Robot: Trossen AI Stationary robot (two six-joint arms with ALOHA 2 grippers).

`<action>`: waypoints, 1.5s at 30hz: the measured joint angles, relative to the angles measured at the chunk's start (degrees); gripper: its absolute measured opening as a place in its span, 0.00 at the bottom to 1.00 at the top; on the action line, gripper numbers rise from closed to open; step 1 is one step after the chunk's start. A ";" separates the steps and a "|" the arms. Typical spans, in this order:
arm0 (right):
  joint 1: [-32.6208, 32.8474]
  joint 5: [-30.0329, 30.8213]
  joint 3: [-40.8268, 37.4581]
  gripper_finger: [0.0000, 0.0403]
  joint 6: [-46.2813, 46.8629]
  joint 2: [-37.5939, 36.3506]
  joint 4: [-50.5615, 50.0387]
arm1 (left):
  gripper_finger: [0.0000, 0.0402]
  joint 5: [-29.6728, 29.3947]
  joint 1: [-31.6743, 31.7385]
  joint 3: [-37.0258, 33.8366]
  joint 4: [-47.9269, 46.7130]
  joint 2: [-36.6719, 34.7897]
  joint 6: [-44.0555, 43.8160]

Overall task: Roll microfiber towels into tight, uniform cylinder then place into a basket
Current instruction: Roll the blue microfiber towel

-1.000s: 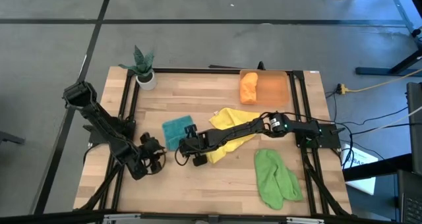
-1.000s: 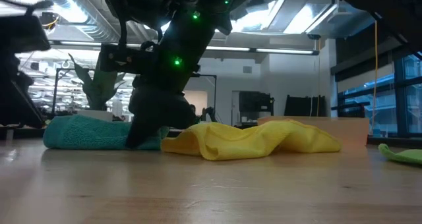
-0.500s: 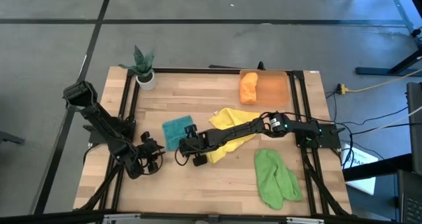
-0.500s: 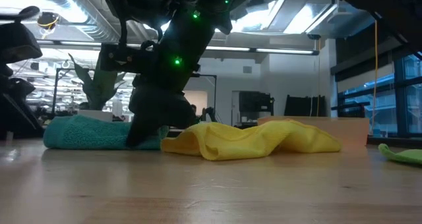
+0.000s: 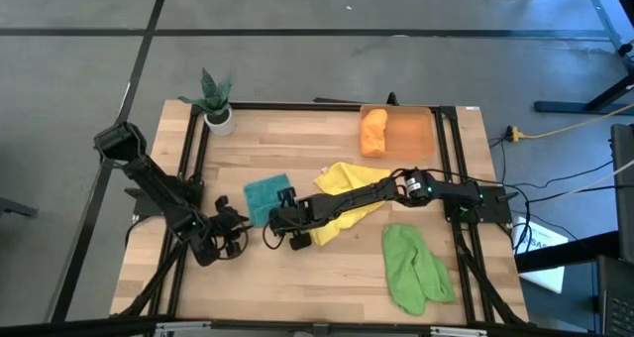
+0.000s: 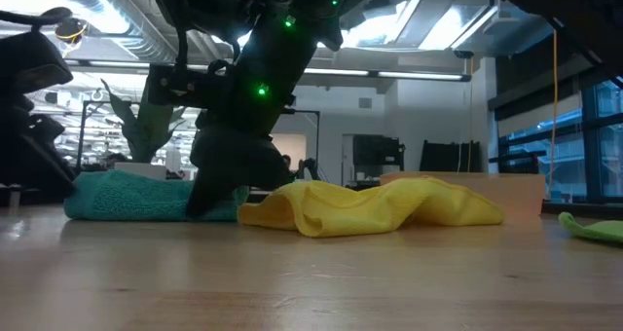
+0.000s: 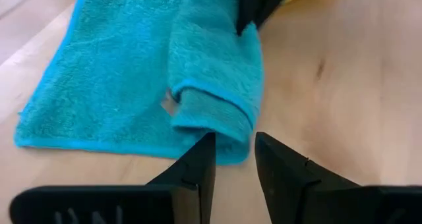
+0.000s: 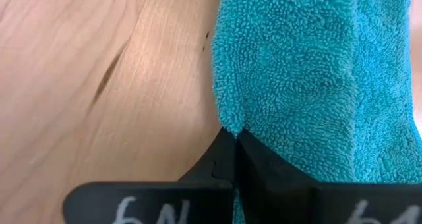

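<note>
Left pincer (image 7: 232,159): fingers slightly parted, gripping nothing; low over the table (image 5: 327,278), just in front of the teal towel's rolled end.
Right pincer (image 8: 235,151): fingers pressed together, pinching the rolled edge of the teal towel (image 5: 264,196).
Teal towel: left of table centre; one side rolled over, the rest lying flat.
Yellow towel (image 5: 347,200): crumpled, under the right arm, close to the teal one.
Light green towel (image 5: 414,268): loosely folded at the front right.
Basket (image 5: 408,134): back right; orange towel (image 5: 372,131) rolled inside.
Step, judged: rolling teal, second of four.
Next move, judged: left pincer needs to take the near end so the roll advances evenly.
</note>
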 joint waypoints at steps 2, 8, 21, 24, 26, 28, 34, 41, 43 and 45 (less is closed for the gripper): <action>0.00 0.00 0.00 0.01 -0.01 0.00 -0.01 | 0.24 -0.02 0.71 0.00 0.04 0.00 0.03; 0.00 0.00 0.00 0.01 -0.01 0.00 0.01 | 0.24 0.18 2.32 0.00 2.47 0.00 0.15; 0.00 0.00 0.02 0.01 -0.01 0.00 0.01 | 0.13 4.83 4.69 0.00 3.32 0.00 3.01; 0.01 0.00 0.02 0.01 -0.01 0.00 0.01 | 0.05 6.09 4.69 0.00 3.34 0.00 3.03; 0.02 -0.15 0.02 0.01 -0.01 0.00 0.01 | 0.01 6.34 4.62 0.00 3.35 0.00 3.03; 0.02 -1.00 0.02 0.01 0.01 0.00 0.01 | 0.01 6.38 4.64 0.00 3.36 0.00 3.04; 0.02 -1.95 0.09 0.01 0.40 0.00 -0.63 | 0.01 9.74 4.64 0.00 4.96 0.00 3.04; 0.07 -9.46 2.00 0.01 3.58 -0.07 -4.16 | 0.00 14.84 4.64 0.59 7.18 0.00 3.06; 0.25 -11.00 2.12 0.01 3.72 -0.07 -4.42 | 0.00 16.26 4.64 1.40 7.19 0.00 3.11; 0.39 -11.08 3.10 0.01 3.39 -0.07 -5.44 | 0.00 16.95 4.64 2.31 7.15 0.00 3.70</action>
